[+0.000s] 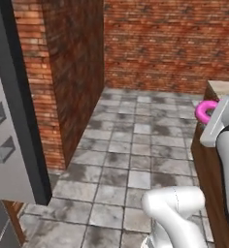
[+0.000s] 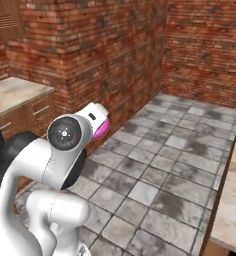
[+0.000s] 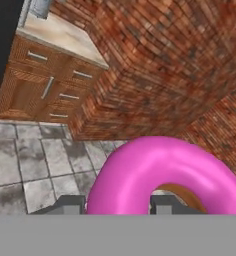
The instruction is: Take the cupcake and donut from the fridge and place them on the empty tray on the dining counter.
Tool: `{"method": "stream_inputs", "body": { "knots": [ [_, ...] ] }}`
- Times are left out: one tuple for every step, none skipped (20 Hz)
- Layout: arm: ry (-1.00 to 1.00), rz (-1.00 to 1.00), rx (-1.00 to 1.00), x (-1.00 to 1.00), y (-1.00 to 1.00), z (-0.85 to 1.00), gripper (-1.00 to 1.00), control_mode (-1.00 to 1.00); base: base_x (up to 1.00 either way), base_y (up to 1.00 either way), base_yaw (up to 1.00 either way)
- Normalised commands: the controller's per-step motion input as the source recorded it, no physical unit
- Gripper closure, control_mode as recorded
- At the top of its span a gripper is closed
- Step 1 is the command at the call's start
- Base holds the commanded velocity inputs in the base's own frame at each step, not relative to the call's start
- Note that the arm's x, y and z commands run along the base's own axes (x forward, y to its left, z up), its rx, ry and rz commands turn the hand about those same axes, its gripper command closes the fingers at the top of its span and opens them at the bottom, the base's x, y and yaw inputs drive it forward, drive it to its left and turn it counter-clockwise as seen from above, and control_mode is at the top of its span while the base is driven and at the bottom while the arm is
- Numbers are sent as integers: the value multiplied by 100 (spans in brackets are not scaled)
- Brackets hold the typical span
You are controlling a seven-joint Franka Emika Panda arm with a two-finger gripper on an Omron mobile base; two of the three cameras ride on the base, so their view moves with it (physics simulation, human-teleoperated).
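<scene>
— Red brick walls (image 1: 150, 43) enclose grey mottled stone floor tiles (image 1: 131, 160). What stands along the edges?

— At the left base view's edge, the tall grey stainless fridge door (image 1: 9, 121); at the right, the dining counter's beige marbled stone top (image 2: 235, 200) on a wooden base. A wooden drawer cabinet (image 3: 45, 85) stands by the brick corner.

— And the robot's hand?

— The two-finger gripper (image 3: 117, 204) is narrowly parted, its tips clamped on the bright pink iced ring donut (image 3: 165, 175), held in the air above the floor, near the counter's end.

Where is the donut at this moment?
The donut is held in the end effector, in the air above the tiled floor, beside the wooden counter.
</scene>
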Motion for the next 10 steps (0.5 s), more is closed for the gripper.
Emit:
{"method": "stream_inputs", "body": {
  "knots": [
    [0, 0, 0, 0, 0, 0, 100, 100, 100, 0, -41],
    [0, 0, 0, 0, 0, 0, 100, 100, 100, 0, -36],
    [0, 0, 0, 0, 0, 0, 100, 100, 100, 0, -32],
    [0, 0, 0, 0, 0, 0, 100, 100, 100, 0, -29],
    [0, 0, 0, 0, 0, 0, 100, 100, 100, 0, -25],
    [0, 0, 0, 0, 0, 0, 100, 100, 100, 0, -22],
    [0, 0, 0, 0, 0, 0, 100, 100, 100, 0, -19],
    [0, 0, 0, 0, 0, 0, 100, 100, 100, 0, -14],
    [0, 0, 0, 0, 0, 0, 100, 100, 100, 0, -11],
    [0, 0, 0, 0, 0, 0, 100, 100, 100, 0, -9]
  ]
}}
